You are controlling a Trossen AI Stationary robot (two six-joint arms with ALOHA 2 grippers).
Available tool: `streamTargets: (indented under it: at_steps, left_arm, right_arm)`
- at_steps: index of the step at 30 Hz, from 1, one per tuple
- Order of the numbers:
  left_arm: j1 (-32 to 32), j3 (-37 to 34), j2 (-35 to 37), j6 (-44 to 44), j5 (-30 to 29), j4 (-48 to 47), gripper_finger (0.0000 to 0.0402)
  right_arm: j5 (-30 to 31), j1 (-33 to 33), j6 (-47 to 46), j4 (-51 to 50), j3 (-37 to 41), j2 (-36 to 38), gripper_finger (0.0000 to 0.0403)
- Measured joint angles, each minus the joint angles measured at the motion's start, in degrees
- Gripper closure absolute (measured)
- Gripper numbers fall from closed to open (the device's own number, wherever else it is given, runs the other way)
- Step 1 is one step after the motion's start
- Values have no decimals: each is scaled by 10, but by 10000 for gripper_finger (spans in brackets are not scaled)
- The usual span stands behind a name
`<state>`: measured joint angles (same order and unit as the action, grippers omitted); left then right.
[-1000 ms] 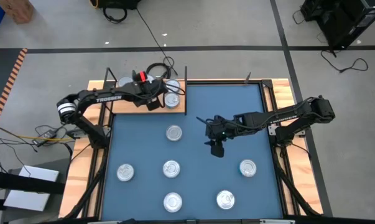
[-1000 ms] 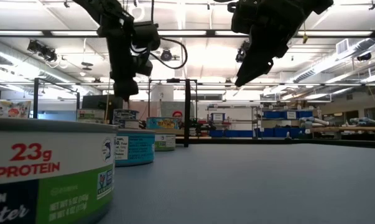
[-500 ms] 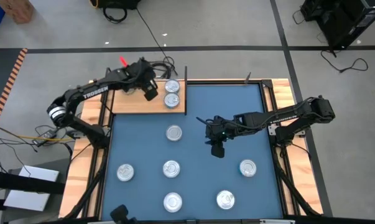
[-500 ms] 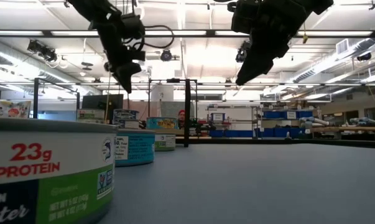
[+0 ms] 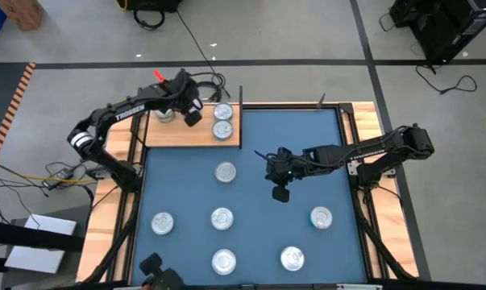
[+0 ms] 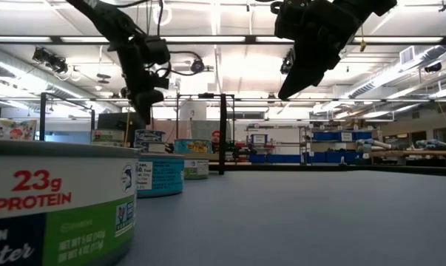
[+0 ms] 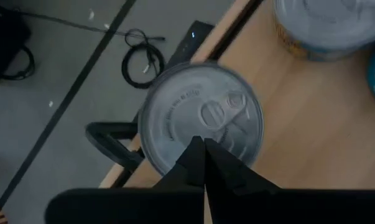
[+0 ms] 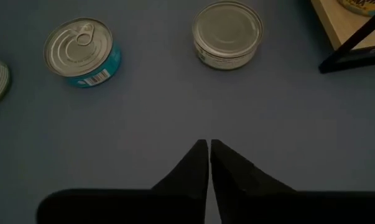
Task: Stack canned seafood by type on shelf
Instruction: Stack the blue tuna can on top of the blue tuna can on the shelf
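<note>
The wooden shelf (image 5: 178,135) stands at the blue mat's far left corner. Two tins sit at its right end (image 5: 222,113) (image 5: 222,130), and a third (image 5: 164,113) sits near its far left edge. My left gripper (image 5: 191,118) hangs shut and empty above the shelf. In its wrist view the gripper (image 7: 204,143) points at that third tin (image 7: 199,115) without touching it. My right gripper (image 5: 280,193) hangs shut and empty over the mat's middle (image 8: 209,144). Several tins (image 5: 226,171) (image 5: 222,217) (image 5: 321,217) rest on the mat.
More tins stand along the mat's near edge (image 5: 162,223) (image 5: 224,260) (image 5: 292,258). Thin black uprights (image 5: 241,97) (image 6: 223,133) rise at the shelf's corners. Bare mat (image 5: 307,137) lies at the far right. Cables (image 5: 206,87) lie on the floor beyond the table.
My left gripper has swung from the tins at the shelf's right end toward the shelf's far left end, rolling as it went. My right gripper has stayed in place and drawn its fingers together. No tin has moved.
</note>
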<state>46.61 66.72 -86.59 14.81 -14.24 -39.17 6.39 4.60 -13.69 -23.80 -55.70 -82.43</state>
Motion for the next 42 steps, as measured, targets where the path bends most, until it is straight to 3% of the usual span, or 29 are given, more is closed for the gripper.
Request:
streamTargets:
  at_steps: [7, 27, 34, 42]
  left_arm:
    - [0, -6, -20, 0, 23, 3, 401]
    - [-25, -4, -23, -5, 50, -40, 401]
    - [-36, -9, 9, -31, 50, -33, 401]
    - [-91, -150, 128, -69, 51, 129, 401]
  right_arm:
    - [0, 0, 0, 1, 0, 0, 398]
    - [-20, 0, -2, 0, 0, 0, 393]
    - [-14, 0, 23, 0, 0, 0, 394]
    - [-13, -7, 62, 143, 65, 0, 400]
